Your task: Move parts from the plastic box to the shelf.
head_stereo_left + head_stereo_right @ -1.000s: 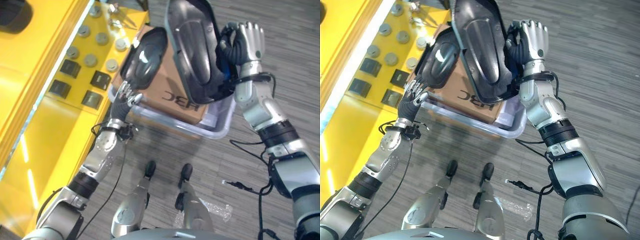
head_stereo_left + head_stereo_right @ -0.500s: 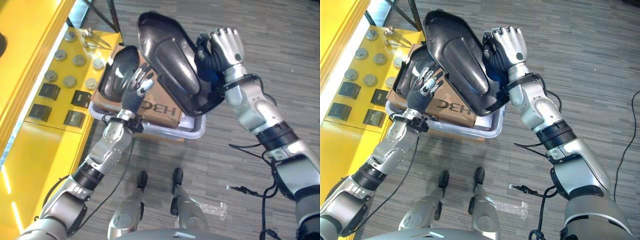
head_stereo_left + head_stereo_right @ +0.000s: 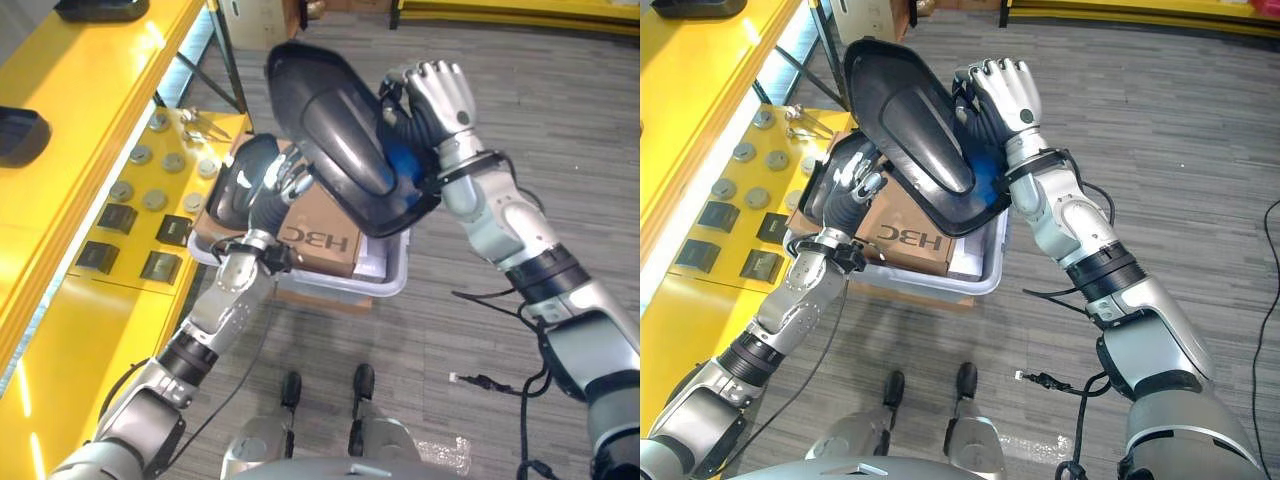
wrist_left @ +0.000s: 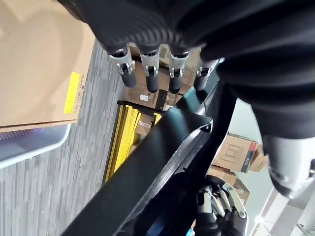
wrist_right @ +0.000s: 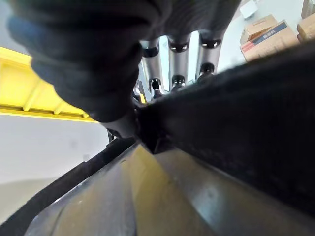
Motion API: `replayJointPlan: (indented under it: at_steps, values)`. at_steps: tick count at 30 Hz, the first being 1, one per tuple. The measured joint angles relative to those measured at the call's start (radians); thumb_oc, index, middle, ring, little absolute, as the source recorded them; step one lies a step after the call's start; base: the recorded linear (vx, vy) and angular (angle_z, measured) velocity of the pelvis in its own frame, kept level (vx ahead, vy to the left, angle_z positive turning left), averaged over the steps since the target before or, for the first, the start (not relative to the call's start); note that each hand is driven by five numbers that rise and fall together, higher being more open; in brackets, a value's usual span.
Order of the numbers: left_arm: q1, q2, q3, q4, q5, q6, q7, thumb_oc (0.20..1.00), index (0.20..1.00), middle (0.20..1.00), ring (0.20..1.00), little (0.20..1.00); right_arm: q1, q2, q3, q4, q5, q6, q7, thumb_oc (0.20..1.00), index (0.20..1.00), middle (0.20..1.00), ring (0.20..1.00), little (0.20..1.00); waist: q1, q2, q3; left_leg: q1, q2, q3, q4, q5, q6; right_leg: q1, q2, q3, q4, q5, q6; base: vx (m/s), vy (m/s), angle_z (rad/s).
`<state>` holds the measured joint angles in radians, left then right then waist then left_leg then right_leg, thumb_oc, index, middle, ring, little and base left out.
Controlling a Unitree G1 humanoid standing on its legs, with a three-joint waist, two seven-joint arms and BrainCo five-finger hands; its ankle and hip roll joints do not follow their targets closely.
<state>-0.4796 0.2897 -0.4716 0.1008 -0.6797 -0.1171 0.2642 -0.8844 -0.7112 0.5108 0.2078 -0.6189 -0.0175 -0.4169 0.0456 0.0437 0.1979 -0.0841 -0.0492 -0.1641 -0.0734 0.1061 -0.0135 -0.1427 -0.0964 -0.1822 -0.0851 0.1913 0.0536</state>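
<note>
My right hand [image 3: 432, 98] holds a large dark moulded plastic part [image 3: 338, 140] up above the clear plastic box [image 3: 396, 277], fingers curled over the part's edge [image 5: 236, 128]. My left hand [image 3: 284, 186] reaches up under the part's lower side with straight fingers [image 4: 150, 73], at or just short of its surface. A smaller dark oval part [image 3: 238, 182] lies on top of a brown cardboard carton [image 3: 322, 228] in the box. The yellow shelf [image 3: 60, 140] runs along my left.
On the shelf's lower yellow level lie several grey round discs [image 3: 152, 198], black square pieces [image 3: 160, 266] and a metal tool [image 3: 205, 126]. A dark part [image 3: 20, 135] sits on the upper level. Grey floor stretches to the right of the box.
The view has shifted. My left hand has risen from the box's left rim to the large part's underside. The right hand keeps its hold, with the part tilted more over the box.
</note>
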Motion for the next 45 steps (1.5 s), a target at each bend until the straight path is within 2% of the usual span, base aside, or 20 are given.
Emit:
replayJointPlan:
  at_steps: [6,8,18,24,33,35,37,41,45]
  values:
    - [0.021,-0.029,0.0,0.021,0.009,0.001,0.035,1.0,1.0,1.0,1.0,1.0,0.028,0.023,0.005,-0.038,-0.02,0.002,0.0,0.2,0.2,0.2,0.2,0.2,0.003,-0.004,-0.029,0.0,0.0,-0.001,0.0,-0.002,0.001,0.0,0.0,-0.001,0.001,0.002,-0.002,0.0,0.0,0.0]
    - [0.027,-0.071,0.002,0.054,0.007,0.001,0.056,1.0,1.0,1.0,1.0,1.0,0.055,0.1,0.02,-0.057,-0.017,0.014,-0.007,0.2,0.2,0.2,0.2,0.2,-0.006,-0.004,-0.043,0.002,0.001,-0.001,-0.001,-0.002,0.002,0.002,0.0,-0.003,0.001,0.002,-0.002,0.0,0.0,0.0]
    - [0.025,-0.083,0.004,0.069,-0.026,0.001,0.103,1.0,1.0,1.0,1.0,1.0,0.055,0.121,0.029,-0.057,-0.015,0.021,-0.006,0.2,0.2,0.2,0.2,0.2,-0.008,-0.004,-0.043,0.017,0.001,0.003,-0.003,-0.003,0.003,0.013,0.0,0.001,0.0,0.001,-0.001,0.0,0.0,0.0]
    - [0.02,-0.083,0.003,0.066,-0.026,0.0,0.103,1.0,1.0,1.0,1.0,1.0,0.055,0.114,0.075,-0.057,-0.017,0.021,0.003,0.2,0.2,0.2,0.2,0.2,-0.009,-0.004,-0.043,0.021,0.001,0.002,-0.003,-0.003,0.003,0.019,0.0,0.0,0.0,0.001,-0.001,0.0,0.0,0.0]
    - [0.02,-0.069,0.012,0.049,0.0,-0.001,0.101,1.0,1.0,1.0,1.0,1.0,0.055,0.076,0.084,-0.057,-0.052,0.019,0.035,0.2,0.2,0.2,0.2,0.2,-0.004,-0.006,-0.043,0.022,0.001,0.0,-0.003,-0.003,0.003,0.02,0.0,-0.003,0.001,0.001,-0.001,0.0,0.0,0.0]
    - [0.02,-0.063,0.012,0.049,0.037,0.0,0.1,1.0,1.0,1.0,1.0,1.0,0.055,0.065,0.087,-0.057,-0.057,0.014,0.039,0.2,0.2,0.2,0.2,0.2,-0.004,-0.01,-0.046,0.021,0.001,-0.001,-0.003,-0.003,0.003,0.021,0.0,-0.004,0.001,0.001,-0.001,0.0,0.0,0.0]
    - [0.019,-0.032,0.019,0.038,0.109,0.014,0.093,1.0,1.0,1.0,1.0,1.0,0.053,-0.004,0.114,-0.103,-0.067,-0.01,0.047,0.2,0.2,0.2,0.2,0.2,-0.004,-0.021,-0.053,0.022,0.001,-0.002,-0.004,-0.003,0.003,0.021,0.0,-0.005,0.001,0.0,-0.001,0.0,0.0,0.0]
    - [0.019,-0.016,0.036,0.038,0.179,0.029,0.091,1.0,1.0,1.0,1.0,1.0,0.048,-0.014,0.114,-0.117,-0.086,-0.021,0.068,0.2,0.2,0.2,0.2,0.2,-0.005,-0.03,-0.058,0.03,0.001,-0.003,-0.004,-0.004,0.004,0.03,-0.001,-0.006,0.0,-0.001,0.001,0.0,0.0,0.0]
    - [0.021,-0.021,0.039,0.038,0.184,0.03,0.092,1.0,1.0,1.0,1.0,1.0,0.048,-0.001,0.113,-0.122,-0.08,-0.024,0.072,0.2,0.2,0.2,0.2,0.2,-0.002,-0.031,-0.059,0.035,0.0,-0.003,-0.004,-0.006,0.005,0.035,-0.002,-0.006,-0.002,-0.011,0.009,0.0,0.0,0.0]
